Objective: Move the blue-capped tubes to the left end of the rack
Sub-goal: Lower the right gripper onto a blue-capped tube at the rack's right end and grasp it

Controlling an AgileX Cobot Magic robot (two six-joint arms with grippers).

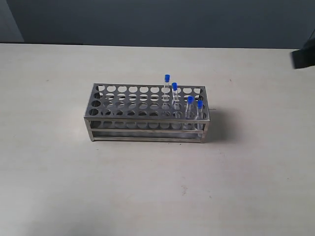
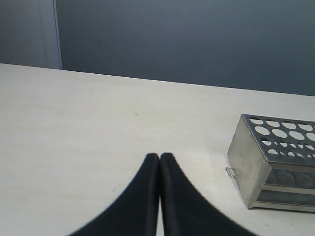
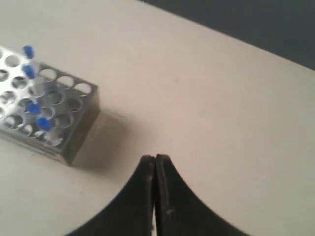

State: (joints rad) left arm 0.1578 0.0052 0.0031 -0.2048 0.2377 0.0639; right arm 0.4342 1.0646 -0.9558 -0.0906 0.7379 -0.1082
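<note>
Standing by right edge of rack (image 1: 147, 119), blue-capped tubes (image 1: 174, 86), left holes free

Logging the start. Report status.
Left gripper, right gripper: jaws shut, empty, clear of the rack. Four blue-capped tubes all at its right end. Left end unfilled; nothing in the way.

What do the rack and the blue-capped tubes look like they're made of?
The rack looks like sheet metal, probably steel: silvery, softly reflective. The blue-capped tubes have see-through bodies, glass or clear plastic, I cannot tell which; their caps look like matte blue plastic.
</note>
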